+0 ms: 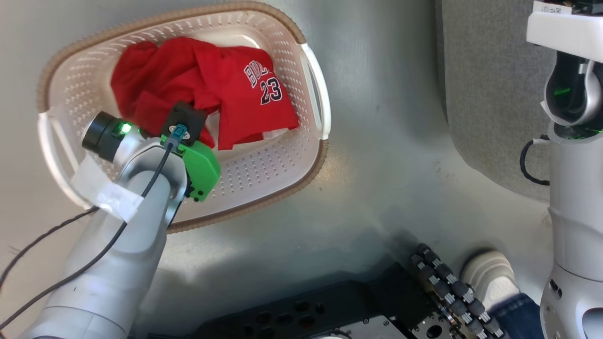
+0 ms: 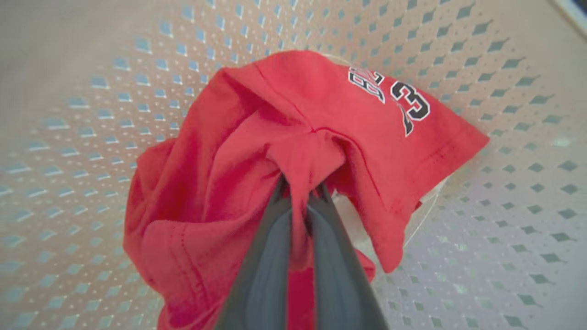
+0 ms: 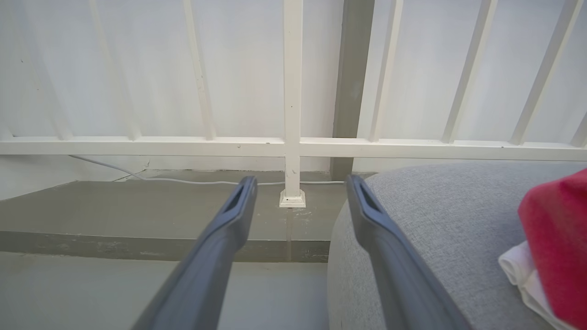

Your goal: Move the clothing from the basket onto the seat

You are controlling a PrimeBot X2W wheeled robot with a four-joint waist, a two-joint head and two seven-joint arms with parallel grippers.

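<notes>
Red clothing (image 1: 207, 89) printed "BULLS 23" lies crumpled in the cream perforated basket (image 1: 292, 165) on the floor. My left arm reaches down into the basket, and its wrist hides the fingers in the head view. In the left wrist view my left gripper (image 2: 300, 190) is shut on a bunched fold of the red clothing (image 2: 321, 114), which spreads around the dark fingers. My right gripper (image 3: 300, 190) hangs open in the air beside the grey seat (image 3: 440, 215), nothing between its fingers. A red and white garment (image 3: 555, 243) lies on the seat at the right edge. The seat's edge (image 1: 490, 94) shows at the upper right of the head view.
The basket's perforated wall (image 2: 91, 91) surrounds the left gripper closely. A white railing (image 3: 293, 142) and a low grey step (image 3: 137, 215) stand beyond the right gripper. My right arm (image 1: 574, 188) stands along the head view's right side. A person's white shoe (image 1: 490, 278) rests by my black base (image 1: 330, 310).
</notes>
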